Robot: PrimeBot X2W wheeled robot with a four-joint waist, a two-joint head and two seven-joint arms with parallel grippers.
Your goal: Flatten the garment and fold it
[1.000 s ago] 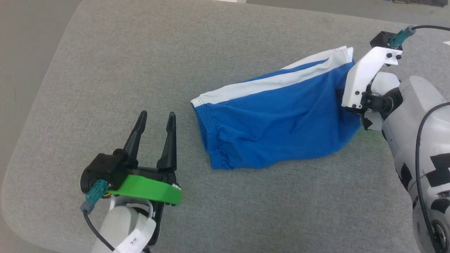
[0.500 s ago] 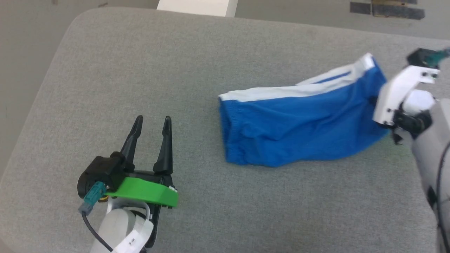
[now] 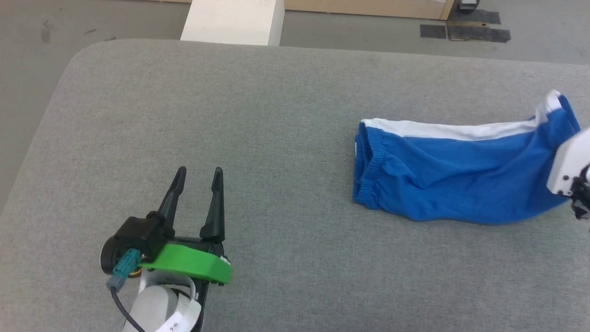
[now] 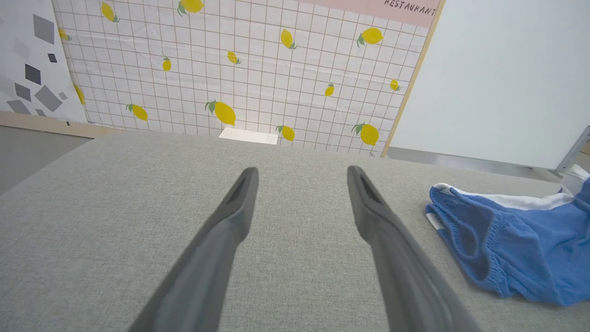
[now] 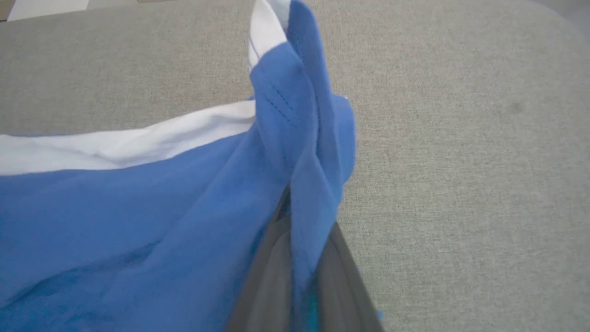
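At the lower left of the head view, the left gripper (image 3: 199, 171) hovers over bare grey fabric of the tabletop (image 3: 276, 115). Its jaws are spread wide with nothing between them. Its own wrist view shows the two dark fingers (image 4: 216, 258) apart above the same cloth-covered surface, with a lemon-print wall panel (image 4: 230, 69) beyond the far edge. A white block (image 3: 233, 22) stands just past that far edge.

The blue shorts (image 3: 451, 184) lie well to the right of this gripper, stretched sideways across the right part of the tabletop. The gathered elastic waistband (image 3: 368, 170) faces left and gapes open. A white side stripe (image 3: 451, 130) runs along the far edge, and the leg end rises toward the right border of the view.

There the right gripper (image 5: 297, 272) has its jaws clamped together on a bunched fold of blue leg fabric. The white hem trim (image 5: 263, 27) sticks up past the fingertips. The gripper's white bracket (image 3: 569, 166) shows at the head view's right edge.
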